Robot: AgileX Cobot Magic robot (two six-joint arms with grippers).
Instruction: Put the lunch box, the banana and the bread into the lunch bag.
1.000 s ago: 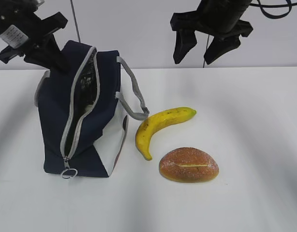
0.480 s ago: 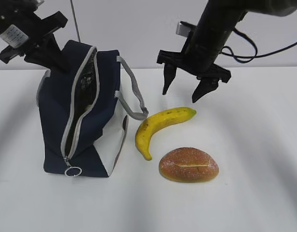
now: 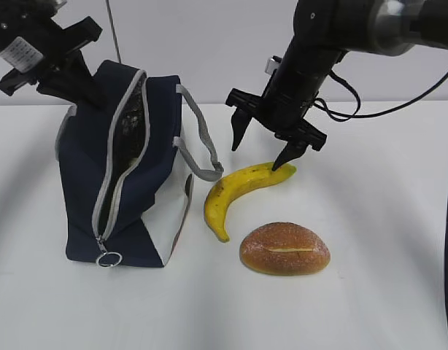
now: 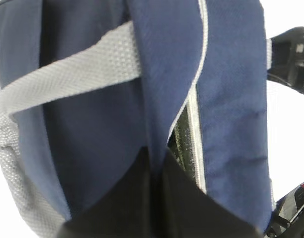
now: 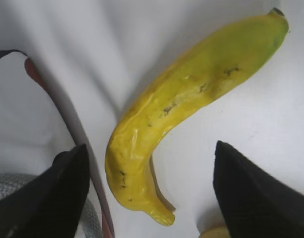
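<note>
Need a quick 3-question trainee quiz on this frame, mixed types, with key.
1. True or false: the banana already lies inside the lunch bag.
2. Which gripper pinches the bag's fabric? A) left gripper B) right gripper
3. Fill in: the bread lies on the table, on the camera's side of the ______.

Key: 1. false, it lies on the table beside the bag. 2. A; the right gripper hangs open over the banana. 3. banana.

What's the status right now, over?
Left gripper shut on lunch bag edge, zipper open. Right gripper open over banana, not gripping. Bread on table. Nothing blocking.
</note>
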